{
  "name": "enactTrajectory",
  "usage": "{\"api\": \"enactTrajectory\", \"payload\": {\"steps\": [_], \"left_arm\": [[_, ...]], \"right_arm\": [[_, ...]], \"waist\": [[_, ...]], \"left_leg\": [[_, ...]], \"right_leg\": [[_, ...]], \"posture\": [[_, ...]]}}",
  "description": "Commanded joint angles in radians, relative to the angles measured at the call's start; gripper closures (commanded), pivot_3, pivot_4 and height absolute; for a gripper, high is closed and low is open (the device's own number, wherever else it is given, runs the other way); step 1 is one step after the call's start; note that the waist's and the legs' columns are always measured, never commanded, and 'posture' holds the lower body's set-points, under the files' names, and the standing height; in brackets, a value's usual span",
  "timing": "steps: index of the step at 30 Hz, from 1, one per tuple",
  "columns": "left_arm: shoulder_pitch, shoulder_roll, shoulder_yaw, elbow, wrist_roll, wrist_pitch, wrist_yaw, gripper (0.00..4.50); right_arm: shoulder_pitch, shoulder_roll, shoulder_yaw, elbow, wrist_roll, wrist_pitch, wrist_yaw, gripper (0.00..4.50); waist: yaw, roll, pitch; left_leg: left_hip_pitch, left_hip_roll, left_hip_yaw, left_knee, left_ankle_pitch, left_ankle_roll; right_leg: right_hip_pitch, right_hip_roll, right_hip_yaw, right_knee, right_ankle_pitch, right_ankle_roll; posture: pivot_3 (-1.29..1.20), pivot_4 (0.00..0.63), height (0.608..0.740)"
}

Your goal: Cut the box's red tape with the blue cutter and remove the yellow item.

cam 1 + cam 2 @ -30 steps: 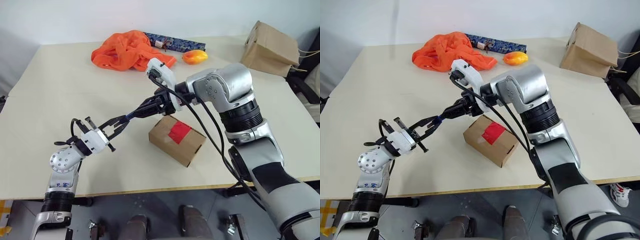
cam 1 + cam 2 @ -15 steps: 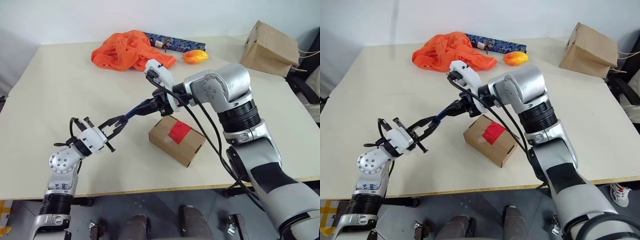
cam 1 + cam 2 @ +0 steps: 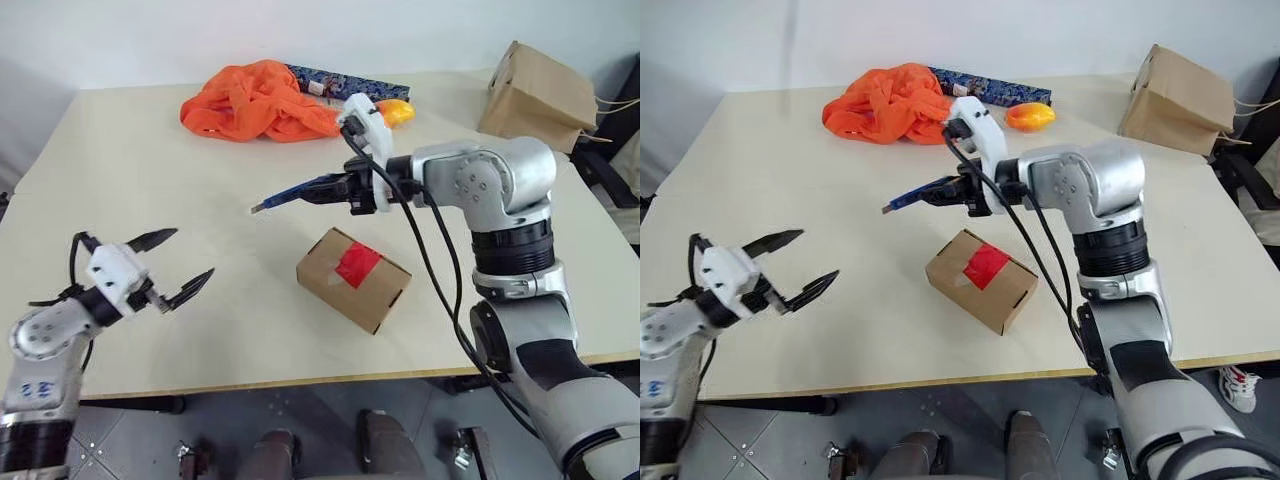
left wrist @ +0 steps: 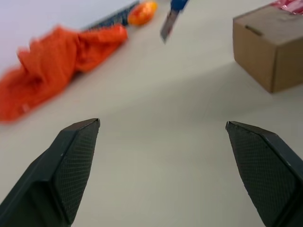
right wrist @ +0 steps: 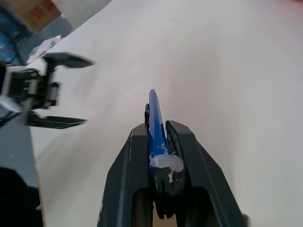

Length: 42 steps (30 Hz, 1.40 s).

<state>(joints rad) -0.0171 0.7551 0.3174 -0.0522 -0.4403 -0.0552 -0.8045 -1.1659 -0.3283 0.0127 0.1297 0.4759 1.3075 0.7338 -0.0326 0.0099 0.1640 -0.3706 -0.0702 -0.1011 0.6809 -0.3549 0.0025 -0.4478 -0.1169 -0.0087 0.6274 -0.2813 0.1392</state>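
The box (image 3: 345, 285), a small brown carton, lies mid-table with the red tape (image 3: 358, 265) across its lid seam. My right gripper (image 3: 325, 188) hovers above and behind the box, shut on the blue cutter (image 3: 285, 198). The cutter's tip points toward my left side. In the right wrist view the cutter (image 5: 154, 118) sticks out between the closed fingers. My left gripper (image 3: 195, 251) is near the table's front left, open wide with nothing in it. It stands well apart from the cutter and from the box (image 4: 270, 47). The yellow item is in view.
An orange cloth (image 3: 255, 100), a dark-blue patterned case (image 3: 345, 82) and an orange-yellow mango-shaped fruit (image 3: 398, 112) lie at the back. A brown paper bag (image 3: 540, 95) stands at the back right. The table's front edge (image 3: 300, 382) runs below the box.
The left gripper has let go of the cutter, opened wide and drawn back to the left. The right gripper has taken the cutter and carried it to the right and a little up.
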Motion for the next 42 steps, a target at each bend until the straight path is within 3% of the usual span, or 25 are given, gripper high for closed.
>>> {"api": "enactTrajectory", "payload": {"steps": [1, 5, 8, 17, 23, 30, 42], "left_arm": [[-0.011, 0.021, 0.016, -0.128, -0.073, 0.120, -0.001, 0.00], [-0.098, 0.011, -0.033, -0.168, -0.055, 0.200, 0.025, 0.00], [-0.252, -0.019, -0.157, -0.198, -0.049, 0.335, 0.049, 0.00], [-0.557, -0.170, -0.400, -0.150, -0.091, 0.702, 0.053, 2.75], [-0.666, -0.202, -0.482, -0.084, -0.088, 0.916, 0.027, 4.43], [-0.723, -0.247, -0.509, -0.034, -0.083, 1.105, 0.059, 4.50], [-0.722, -0.255, -0.538, -0.010, -0.038, 1.095, 0.048, 4.50]], "right_arm": [[0.005, -0.013, -0.065, -0.078, 0.039, 0.009, -0.032, 4.35], [0.035, -0.033, -0.102, -0.128, 0.070, 0.036, -0.054, 4.35], [0.070, -0.060, -0.156, -0.197, 0.099, 0.076, -0.082, 4.35], [0.170, -0.180, -0.200, -0.399, 0.139, 0.151, -0.140, 4.35], [0.249, -0.243, -0.193, -0.522, 0.157, 0.192, -0.171, 4.35], [0.288, -0.258, -0.212, -0.613, 0.199, 0.239, -0.182, 4.35], [0.382, -0.330, -0.111, -0.626, 0.189, 0.189, -0.181, 4.35]], "waist": [[0.007, 0.000, 0.000], [0.008, 0.000, 0.000], [0.012, 0.000, 0.000], [0.001, 0.000, 0.000], [0.002, 0.000, 0.000], [0.007, 0.000, 0.000], [0.011, -0.001, 0.000]], "left_leg": [[0.000, 0.000, 0.000, 0.000, 0.000, 0.000], [0.000, -0.001, -0.001, 0.001, 0.000, 0.000], [0.000, -0.002, -0.001, 0.001, 0.000, 0.001], [0.001, -0.003, 0.000, 0.000, 0.000, 0.003], [0.001, -0.003, 0.001, 0.002, 0.000, 0.002], [0.001, -0.004, 0.001, 0.002, 0.000, 0.002], [0.002, -0.004, 0.001, 0.003, 0.000, 0.002]], "right_leg": [[0.000, 0.000, 0.000, 0.000, 0.000, 0.000], [0.001, 0.000, 0.000, 0.000, 0.000, 0.000], [0.001, 0.000, -0.001, 0.000, 0.000, 0.000], [-0.001, 0.001, -0.001, 0.000, 0.001, 0.001], [0.000, 0.001, 0.000, 0.000, 0.001, 0.002], [-0.001, 0.001, 0.000, 0.000, 0.001, 0.002], [0.001, 0.000, 0.001, 0.000, 0.001, 0.002]], "posture": [[0.00, 0.150, 0.740], [0.00, 0.150, 0.740], [0.00, 0.150, 0.740], [0.00, 0.150, 0.740], [0.00, 0.150, 0.740], [0.00, 0.150, 0.740], [0.00, 0.150, 0.740]]}}
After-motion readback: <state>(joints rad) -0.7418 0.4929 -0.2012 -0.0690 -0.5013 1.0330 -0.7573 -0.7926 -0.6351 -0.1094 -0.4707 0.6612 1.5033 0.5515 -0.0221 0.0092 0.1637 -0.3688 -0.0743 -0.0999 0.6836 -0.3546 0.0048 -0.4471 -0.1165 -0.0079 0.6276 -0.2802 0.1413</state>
